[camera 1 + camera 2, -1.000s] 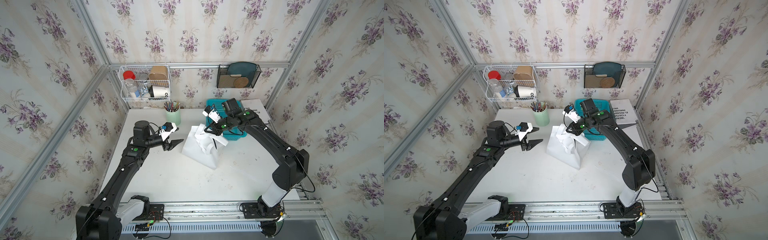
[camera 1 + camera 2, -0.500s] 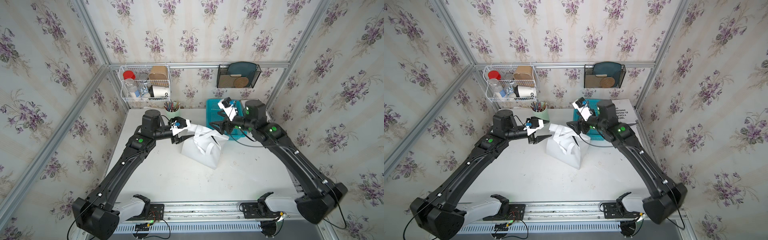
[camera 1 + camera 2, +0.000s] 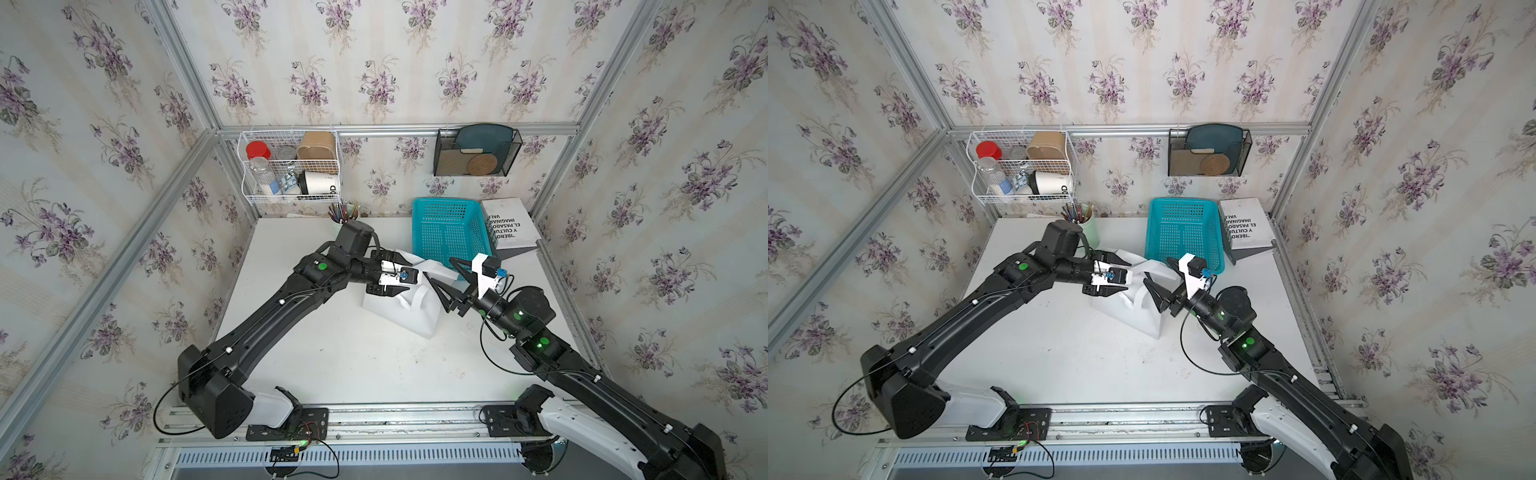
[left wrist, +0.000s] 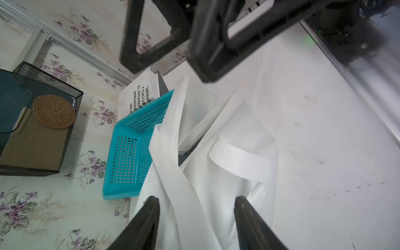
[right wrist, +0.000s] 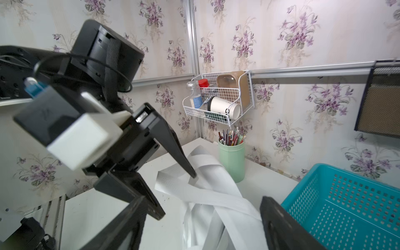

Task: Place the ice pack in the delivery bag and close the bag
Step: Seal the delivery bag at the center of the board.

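Big white table (image 3: 332, 357) is under both grippers. The crumpled delivery bag (image 3: 401, 309) sits right between them, with the blue basket (image 3: 449, 232) just beside the right gripper (image 5: 202, 200), which is gaping wide and holding nothing. The left gripper (image 4: 195, 198) is spread too, with a strap handle (image 4: 173, 184) passing between its fingers. Can't tell where the ice pack is.

Both top views look steeply down over my whole surface (image 3: 332, 353); each wrist view sits close, sharing the delivery bag (image 4: 216, 190) and basket (image 5: 346, 205).
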Controlling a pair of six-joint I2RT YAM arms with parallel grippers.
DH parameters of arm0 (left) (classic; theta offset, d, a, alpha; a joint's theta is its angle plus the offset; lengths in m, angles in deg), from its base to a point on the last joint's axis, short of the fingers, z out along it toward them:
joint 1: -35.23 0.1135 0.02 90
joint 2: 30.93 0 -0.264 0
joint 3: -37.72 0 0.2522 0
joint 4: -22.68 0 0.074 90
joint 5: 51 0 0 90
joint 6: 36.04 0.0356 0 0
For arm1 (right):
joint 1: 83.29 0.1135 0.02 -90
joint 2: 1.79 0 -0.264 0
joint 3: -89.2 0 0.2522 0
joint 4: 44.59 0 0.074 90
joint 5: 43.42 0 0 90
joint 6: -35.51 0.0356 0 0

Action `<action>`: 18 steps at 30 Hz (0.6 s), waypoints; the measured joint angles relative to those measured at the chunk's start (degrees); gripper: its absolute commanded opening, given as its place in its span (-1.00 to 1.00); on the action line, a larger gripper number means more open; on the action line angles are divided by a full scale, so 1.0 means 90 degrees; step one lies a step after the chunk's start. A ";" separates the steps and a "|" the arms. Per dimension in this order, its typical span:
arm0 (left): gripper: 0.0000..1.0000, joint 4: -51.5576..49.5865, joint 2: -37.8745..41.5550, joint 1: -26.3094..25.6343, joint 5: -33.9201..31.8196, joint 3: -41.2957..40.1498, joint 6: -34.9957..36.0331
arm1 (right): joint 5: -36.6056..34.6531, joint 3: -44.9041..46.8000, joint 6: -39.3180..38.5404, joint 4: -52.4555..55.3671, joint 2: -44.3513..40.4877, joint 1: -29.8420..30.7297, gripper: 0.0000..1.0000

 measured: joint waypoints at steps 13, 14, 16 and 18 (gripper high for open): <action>-0.31 0.1549 -0.0612 -0.0554 -0.1001 -0.0085 -0.0102 | -0.0430 0.0833 0.0525 0.0964 -0.1804 0.0063 0.62; -0.28 0.1664 -0.0583 -0.0578 -0.1035 -0.0158 -0.0121 | -0.0420 0.0925 0.0556 0.1061 -0.1868 0.0063 0.62; -0.28 0.1792 -0.0488 -0.0614 -0.1064 -0.0335 -0.0216 | -0.0408 0.1122 0.0697 0.1246 -0.1904 0.0063 0.61; -0.29 0.1863 -0.0410 -0.0619 -0.1122 -0.0418 -0.0279 | -0.0384 0.1285 0.0753 0.1326 -0.1843 0.0068 0.59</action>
